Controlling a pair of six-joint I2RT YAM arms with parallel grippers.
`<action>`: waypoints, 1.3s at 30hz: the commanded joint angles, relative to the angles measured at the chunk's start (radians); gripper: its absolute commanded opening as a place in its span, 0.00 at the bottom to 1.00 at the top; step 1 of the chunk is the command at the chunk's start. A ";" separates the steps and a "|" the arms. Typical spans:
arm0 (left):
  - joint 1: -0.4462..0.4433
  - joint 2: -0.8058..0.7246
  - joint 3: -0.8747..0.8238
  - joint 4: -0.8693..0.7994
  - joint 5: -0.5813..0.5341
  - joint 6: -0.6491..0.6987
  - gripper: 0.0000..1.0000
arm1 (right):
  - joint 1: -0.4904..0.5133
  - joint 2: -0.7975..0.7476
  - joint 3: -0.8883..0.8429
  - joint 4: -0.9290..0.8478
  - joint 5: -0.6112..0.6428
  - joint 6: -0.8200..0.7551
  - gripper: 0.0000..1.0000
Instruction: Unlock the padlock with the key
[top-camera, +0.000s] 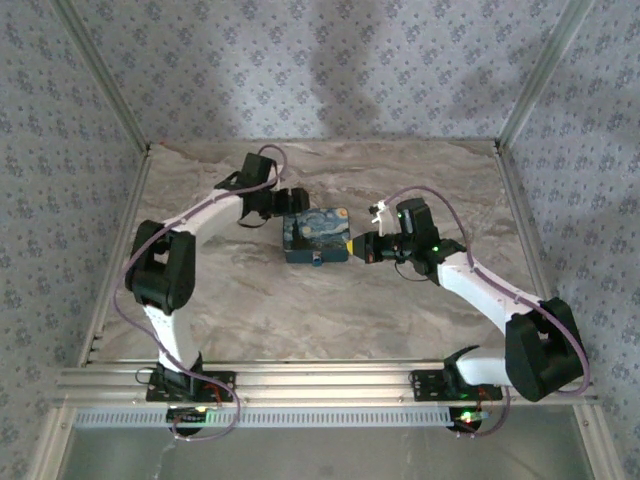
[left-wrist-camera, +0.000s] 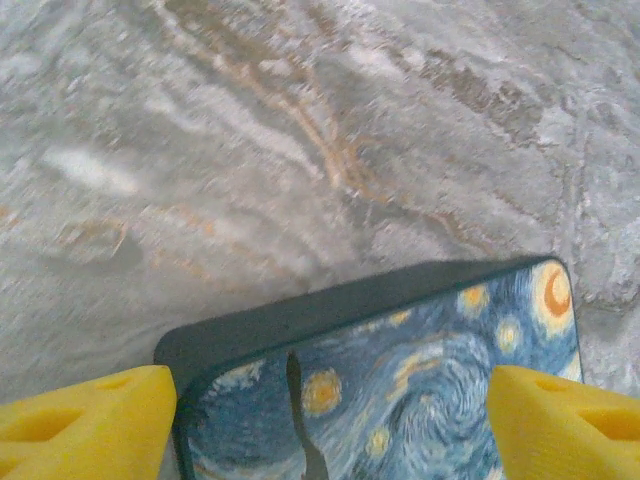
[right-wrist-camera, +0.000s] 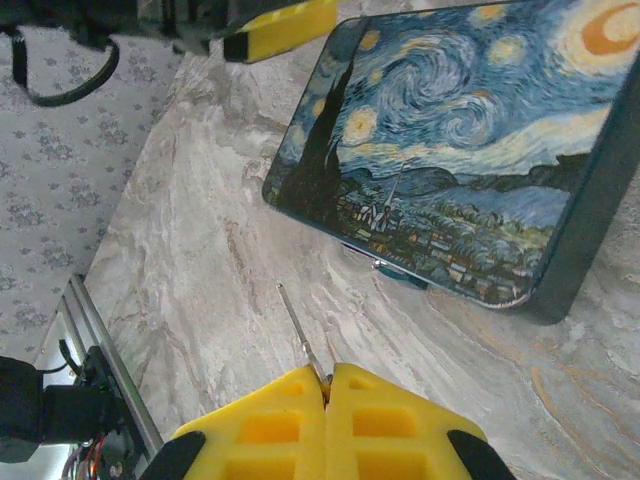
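Note:
A dark-blue box printed with a starry-night picture lies flat mid-table, the small teal padlock (right-wrist-camera: 400, 272) on its near edge. My left gripper (top-camera: 284, 210) stands open at its far-left end. In the left wrist view the box (left-wrist-camera: 400, 370) lies between the wide yellow fingers (left-wrist-camera: 90, 420), and the left one is against its corner. My right gripper (top-camera: 357, 247) sits just right of the box, shut on the key (right-wrist-camera: 301, 325). Its thin pale blade sticks out of my right gripper (right-wrist-camera: 328, 375) over the table, short of the padlock. The key's head is hidden between the pads.
The marble-patterned table top (top-camera: 400, 180) is walled by patterned panels behind and at both sides. An aluminium rail (top-camera: 330, 385) with both arm bases runs along the near edge. Bare table lies in front of the box.

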 joint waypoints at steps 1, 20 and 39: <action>-0.001 0.058 0.071 0.000 0.087 0.043 0.81 | 0.009 0.009 0.003 -0.006 0.014 -0.004 0.01; -0.063 -0.502 -0.463 0.131 -0.010 0.035 0.81 | -0.012 0.215 0.092 0.070 -0.013 0.040 0.02; -0.133 -0.294 -0.542 0.472 0.104 -0.132 0.80 | -0.040 0.386 0.211 0.070 0.010 0.031 0.02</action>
